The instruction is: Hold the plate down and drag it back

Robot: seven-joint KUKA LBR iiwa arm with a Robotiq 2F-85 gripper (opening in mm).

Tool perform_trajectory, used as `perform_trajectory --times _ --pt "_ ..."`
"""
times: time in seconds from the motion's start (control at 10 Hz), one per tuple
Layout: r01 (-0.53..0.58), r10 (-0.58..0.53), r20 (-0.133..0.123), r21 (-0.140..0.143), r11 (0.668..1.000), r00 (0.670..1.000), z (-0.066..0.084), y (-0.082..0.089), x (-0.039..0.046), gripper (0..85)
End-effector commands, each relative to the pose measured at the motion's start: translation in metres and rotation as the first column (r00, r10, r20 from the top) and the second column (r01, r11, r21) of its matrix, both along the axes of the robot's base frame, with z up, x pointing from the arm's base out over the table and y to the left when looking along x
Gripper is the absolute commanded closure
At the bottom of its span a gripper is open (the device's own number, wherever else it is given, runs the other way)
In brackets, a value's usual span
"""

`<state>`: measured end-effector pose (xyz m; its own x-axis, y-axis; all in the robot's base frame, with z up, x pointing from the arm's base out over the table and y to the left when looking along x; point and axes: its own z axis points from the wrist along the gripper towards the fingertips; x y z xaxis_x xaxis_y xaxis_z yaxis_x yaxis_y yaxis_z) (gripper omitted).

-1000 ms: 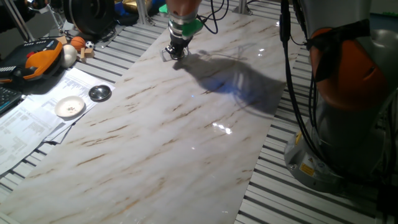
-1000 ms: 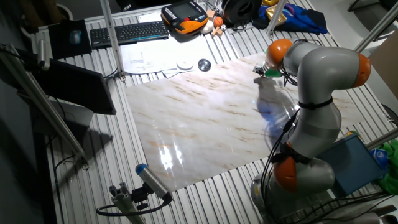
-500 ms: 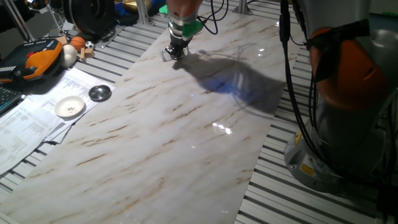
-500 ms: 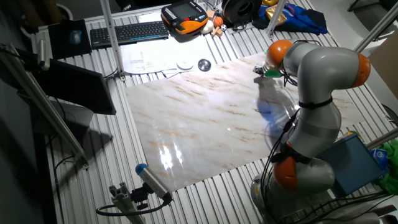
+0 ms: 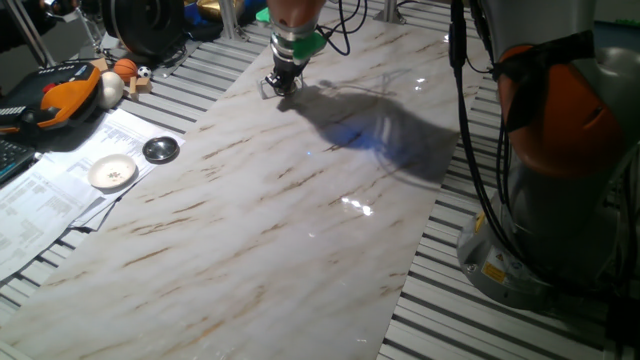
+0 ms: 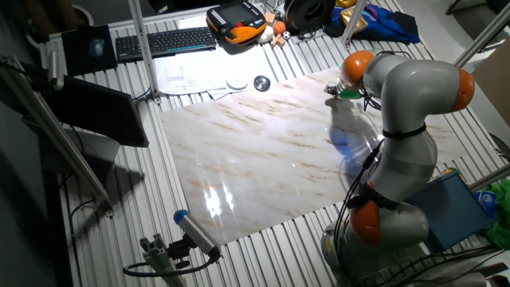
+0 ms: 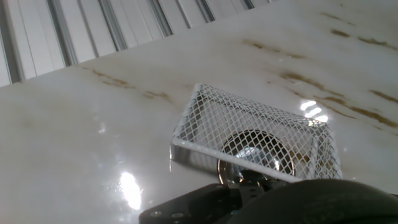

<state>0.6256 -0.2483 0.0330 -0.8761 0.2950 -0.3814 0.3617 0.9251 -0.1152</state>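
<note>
The plate (image 7: 256,155) is a tiny round dark grey disc with a shiny centre. It lies on the marble slab (image 5: 300,210) inside a low white wire-mesh tray (image 7: 208,121). My gripper (image 7: 244,182) comes in from the bottom of the hand view, its dark fingers together, with the tip resting on the disc's near edge. In one fixed view the gripper (image 5: 283,83) stands upright near the slab's far left edge, with the mesh tray (image 5: 266,87) beside it. In the other fixed view the gripper (image 6: 331,92) is at the slab's far right. The plate is too small to make out in either fixed view.
A larger dark silver-rimmed disc (image 5: 160,150) and a white shallow dish (image 5: 112,172) lie on papers left of the slab. An orange pendant (image 5: 62,92), balls and cables sit further back. A keyboard (image 6: 163,41) is beyond. The robot's base (image 5: 560,170) stands at the right.
The gripper and the mesh tray have stayed where they were. Nothing else has moved.
</note>
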Motion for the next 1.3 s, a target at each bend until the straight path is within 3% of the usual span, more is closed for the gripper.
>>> perform_trajectory --times 0.0,0.5,0.8,1.2 --pt "0.000 0.000 0.000 -0.001 1.000 1.000 -0.0020 0.0004 -0.0011 85.0" --pt "-0.001 0.001 0.003 0.002 1.000 1.000 -0.0059 0.0017 -0.0037 85.0" --pt "-0.002 0.002 0.012 -0.010 1.000 1.000 -0.0070 0.0013 -0.0046 85.0" --pt "-0.005 0.005 0.007 0.003 1.000 1.000 -0.0058 0.0016 -0.0047 85.0"
